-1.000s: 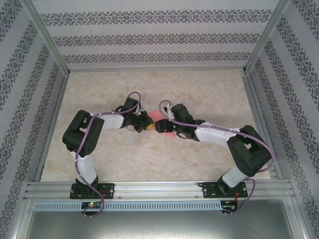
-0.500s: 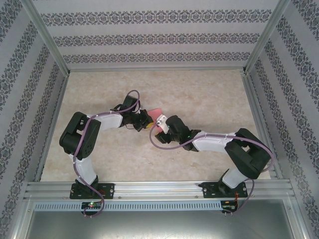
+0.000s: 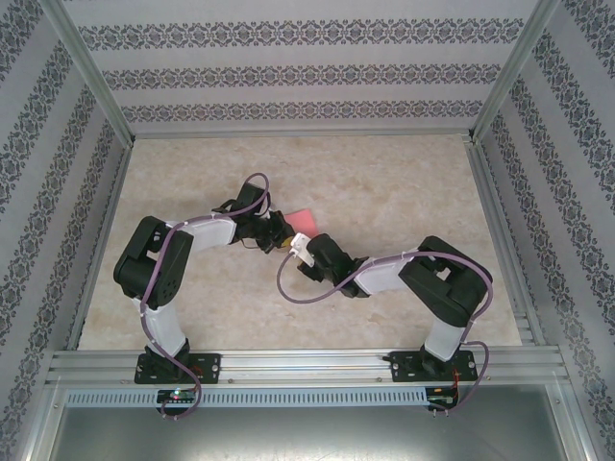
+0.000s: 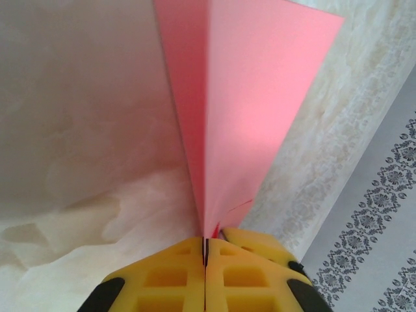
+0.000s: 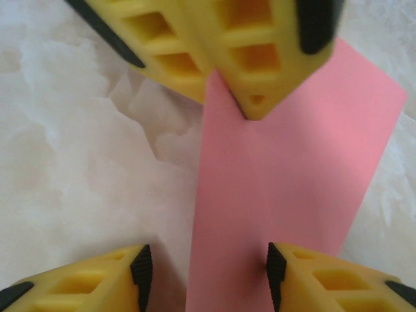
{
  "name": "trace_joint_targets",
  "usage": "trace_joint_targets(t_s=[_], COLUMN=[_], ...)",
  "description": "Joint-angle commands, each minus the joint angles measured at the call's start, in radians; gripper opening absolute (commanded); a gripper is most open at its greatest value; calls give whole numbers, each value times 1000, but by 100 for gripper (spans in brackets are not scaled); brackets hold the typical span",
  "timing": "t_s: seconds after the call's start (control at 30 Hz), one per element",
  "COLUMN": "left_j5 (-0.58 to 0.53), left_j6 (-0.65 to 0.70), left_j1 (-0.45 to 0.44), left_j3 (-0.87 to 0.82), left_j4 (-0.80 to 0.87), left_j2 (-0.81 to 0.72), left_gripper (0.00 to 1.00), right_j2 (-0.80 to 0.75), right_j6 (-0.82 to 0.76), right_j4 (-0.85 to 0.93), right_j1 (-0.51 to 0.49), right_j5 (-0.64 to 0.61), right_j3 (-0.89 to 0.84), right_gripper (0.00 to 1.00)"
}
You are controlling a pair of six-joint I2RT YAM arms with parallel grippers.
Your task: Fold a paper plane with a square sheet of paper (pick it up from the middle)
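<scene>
The pink-red sheet of paper is folded along a centre crease and rises from my left gripper, which is shut on its lower edge. In the top view the paper peeks out beside the left gripper at mid-table. From the right wrist the paper is a long strip with one crease, pinched at its far end by the left gripper's yellow fingers. My right gripper is open, its black pads apart, with the strip's near end and left edge lying between them.
The marbled tabletop spreads around both arms. Aluminium rails run along the near edge, and patterned walls close in the back and sides. The right arm's purple cable loops over the table just in front of the grippers.
The right arm has folded its elbow and drawn its wrist toward the left and nearer, and its jaws have narrowed around the paper. The left gripper has stayed put, still gripping.
</scene>
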State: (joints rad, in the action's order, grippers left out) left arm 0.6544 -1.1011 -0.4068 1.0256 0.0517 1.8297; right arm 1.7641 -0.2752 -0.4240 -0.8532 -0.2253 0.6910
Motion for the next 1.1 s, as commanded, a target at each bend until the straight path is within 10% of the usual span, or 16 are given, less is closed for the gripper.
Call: trace_joint_targets(t_s=[0.0, 0.53, 1.07], left_j5=[4, 3, -94], left_j6=[1, 11, 110], left_j1=[-12, 5, 155], left_j3=[30, 30, -65], left_j4=[47, 80, 120], left_j2=[-21, -49, -250], left_gripper=[9, 14, 47], right_j2=[46, 42, -30], right_j6=[-25, -12, 262], right_j4=[-76, -73, 127], right_j1=[0, 8, 87], right_j5=[-65, -64, 312], right_j3=[11, 18, 91], right_gripper=[50, 14, 0])
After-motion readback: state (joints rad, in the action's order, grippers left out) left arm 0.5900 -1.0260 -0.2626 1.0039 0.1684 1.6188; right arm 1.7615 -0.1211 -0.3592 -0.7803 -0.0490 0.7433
